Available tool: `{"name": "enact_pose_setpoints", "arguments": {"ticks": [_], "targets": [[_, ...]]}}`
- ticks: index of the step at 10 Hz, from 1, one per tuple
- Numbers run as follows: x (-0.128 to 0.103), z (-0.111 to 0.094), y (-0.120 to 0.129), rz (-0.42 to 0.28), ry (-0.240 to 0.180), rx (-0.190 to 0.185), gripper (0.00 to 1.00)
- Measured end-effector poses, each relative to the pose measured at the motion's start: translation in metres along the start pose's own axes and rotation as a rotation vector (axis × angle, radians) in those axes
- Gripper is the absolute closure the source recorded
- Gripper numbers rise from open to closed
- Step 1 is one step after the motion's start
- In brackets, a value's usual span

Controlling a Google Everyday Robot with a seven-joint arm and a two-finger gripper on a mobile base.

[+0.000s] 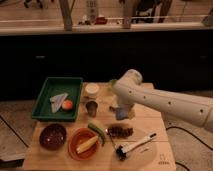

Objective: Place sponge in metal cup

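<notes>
Sponge point(121, 114), pale blue, is held above the wooden table point(150, 159), right of centre and directly under the end of the white arm point(165, 102). The gripper point(120, 107) is pointing down onto it, touching. It is clamping the block, not merely poised over it. Just to the left, apart from the sponge, the metal cup point(92, 108) is standing upright with its dark mouth facing up, which is leaving it ready for a drop from above. Behind the cup a white round container point(91, 90) is standing, and a green tray point(60, 79) is lying farther left. By my judgement the sponge is already on a short carry leftward to the cup.
</notes>
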Motion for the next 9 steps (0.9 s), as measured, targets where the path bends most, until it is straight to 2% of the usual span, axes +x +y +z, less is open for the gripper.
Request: {"name": "enact_pose_setpoints", "arguments": {"ticks": [1,2,4,5,9], "targets": [[-0.009,-0.013,-0.009,-0.070,0.003,0.000,0.99],[-0.017,-0.024,-0.018,-0.151,-0.014,-0.004,0.99],[-0.031,-0.035,-0.033,-0.243,-0.045,-0.017,0.99],[-0.043,-0.042,-0.047,-0.311,-0.061,-0.031,0.99],[-0.067,-0.053,-0.072,-0.442,-0.084,-0.075,0.99]]}}
